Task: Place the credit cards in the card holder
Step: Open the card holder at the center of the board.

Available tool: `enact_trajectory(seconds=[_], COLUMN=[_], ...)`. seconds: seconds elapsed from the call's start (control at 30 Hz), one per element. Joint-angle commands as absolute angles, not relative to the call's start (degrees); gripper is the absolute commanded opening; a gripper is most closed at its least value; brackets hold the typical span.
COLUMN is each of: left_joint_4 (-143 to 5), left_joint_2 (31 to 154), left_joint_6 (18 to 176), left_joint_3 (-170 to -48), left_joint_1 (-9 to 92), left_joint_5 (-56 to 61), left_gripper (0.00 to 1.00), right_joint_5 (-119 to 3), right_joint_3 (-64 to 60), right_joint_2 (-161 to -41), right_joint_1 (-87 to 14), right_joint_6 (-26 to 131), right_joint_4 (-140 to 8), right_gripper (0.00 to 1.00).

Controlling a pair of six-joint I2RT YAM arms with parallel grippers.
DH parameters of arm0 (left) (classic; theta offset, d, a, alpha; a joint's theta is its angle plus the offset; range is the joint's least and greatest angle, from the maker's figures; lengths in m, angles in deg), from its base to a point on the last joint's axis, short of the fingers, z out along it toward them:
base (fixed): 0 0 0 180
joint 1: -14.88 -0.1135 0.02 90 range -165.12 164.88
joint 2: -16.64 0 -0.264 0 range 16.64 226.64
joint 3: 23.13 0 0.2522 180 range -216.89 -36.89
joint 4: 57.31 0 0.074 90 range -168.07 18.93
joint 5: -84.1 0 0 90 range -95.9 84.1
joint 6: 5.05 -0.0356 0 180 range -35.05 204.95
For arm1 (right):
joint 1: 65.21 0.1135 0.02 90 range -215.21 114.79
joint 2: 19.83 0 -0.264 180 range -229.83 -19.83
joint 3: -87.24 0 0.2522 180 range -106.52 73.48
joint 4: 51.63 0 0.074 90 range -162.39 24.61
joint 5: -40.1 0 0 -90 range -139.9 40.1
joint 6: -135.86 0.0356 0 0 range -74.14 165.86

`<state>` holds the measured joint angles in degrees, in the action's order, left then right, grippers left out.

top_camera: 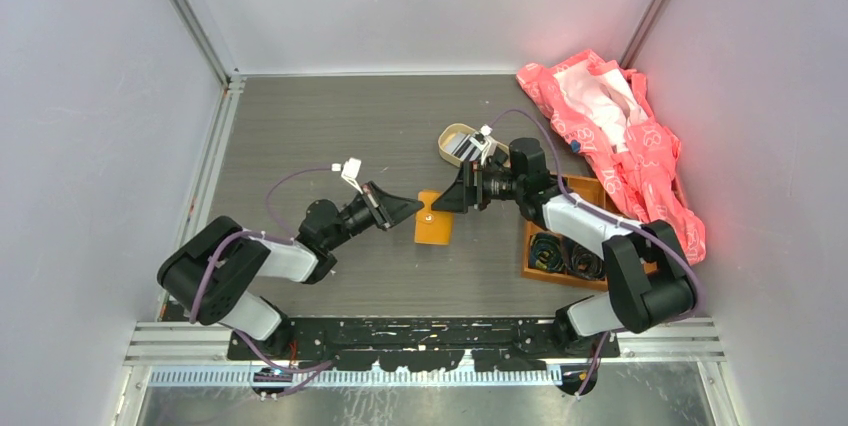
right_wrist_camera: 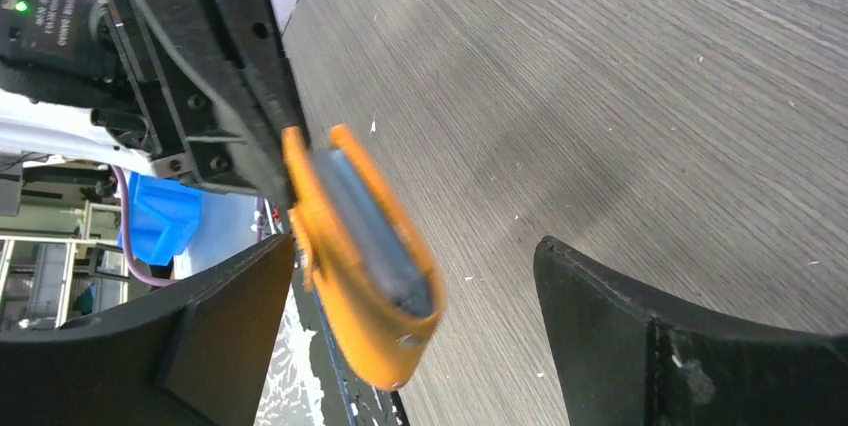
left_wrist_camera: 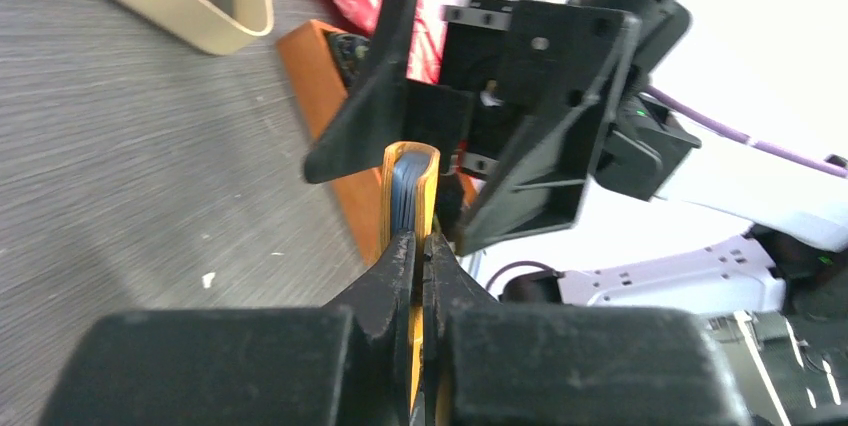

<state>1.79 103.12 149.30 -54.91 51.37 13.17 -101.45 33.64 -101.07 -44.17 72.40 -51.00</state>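
Left wrist view: the left gripper (left_wrist_camera: 420,246) pinches tight on one end of the folded orange card holder (left_wrist_camera: 410,181), steadying it between the arms, seemingly so the right gripper (right_wrist_camera: 410,276), spread wide around its free end, can take it over.

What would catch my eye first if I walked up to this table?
Probably the small orange card holder in the middle, pinched shut in the left hand, with the right hand spread wide open just opposite it. After that, the crumpled pink bag in the far right corner, bright against the grey table.
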Motion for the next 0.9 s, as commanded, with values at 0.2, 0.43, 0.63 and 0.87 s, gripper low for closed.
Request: enact_trajectory(seconds=[0.2,0.43,0.63,0.87], left_joint_4=[10.8,-24.7,-60.1,-79.2], left_joint_2=[100.0,82.6,63.3,71.4], left_joint_6=[150.3,138.1,127.9,125.6], left_joint_3=[-57.3,-58.0,-61.3,-75.2], left_joint_1=[53.5,54.1,57.2,74.6], left_joint_5=[14.1,1.8,-12.7,-31.2], left_gripper=[0.0,0.38,0.54,0.51], right_joint_5=[-108.4,-104.5,-101.2,-101.4], right_joint_3=[33.1,31.2,28.2,24.6], right_joint_2=[-101.1,-97.4,-98.6,-102.1], right_joint_1=[-43.3,-43.3,-43.3,-43.2], right_joint_6=[79.7,74.7,71.4,67.9], right_joint_4=[-40.5,-48.9,-57.1,-65.7], right_gripper=[0.42,0.06,0.02,0.01])
